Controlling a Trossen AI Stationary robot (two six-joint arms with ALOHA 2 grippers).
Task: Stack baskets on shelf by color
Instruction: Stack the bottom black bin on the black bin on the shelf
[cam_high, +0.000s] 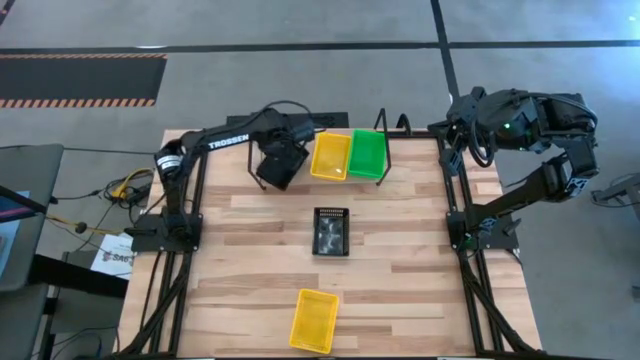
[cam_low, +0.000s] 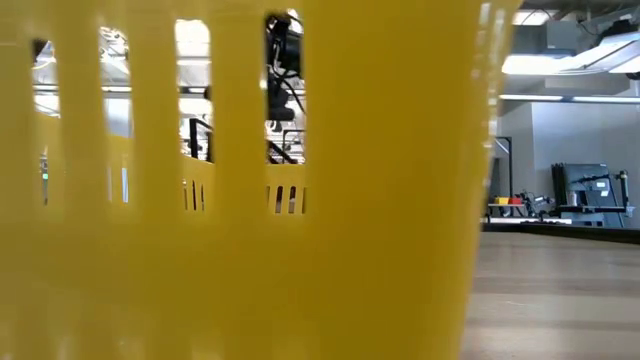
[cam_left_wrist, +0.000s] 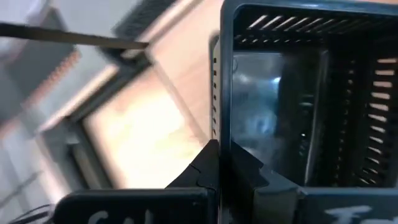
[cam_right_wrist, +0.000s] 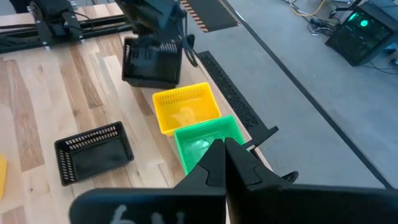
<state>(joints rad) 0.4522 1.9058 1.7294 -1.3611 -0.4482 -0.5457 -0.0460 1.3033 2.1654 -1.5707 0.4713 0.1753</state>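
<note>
A black basket is held in the clamped left gripper, tilted, at the far left of the table, over the left end of the shelf. On the shelf a yellow basket and a green basket sit side by side, touching. A second black basket lies at mid-table, and another yellow basket near the front edge. The right gripper is closed on nothing, raised at the far right corner.
</note>
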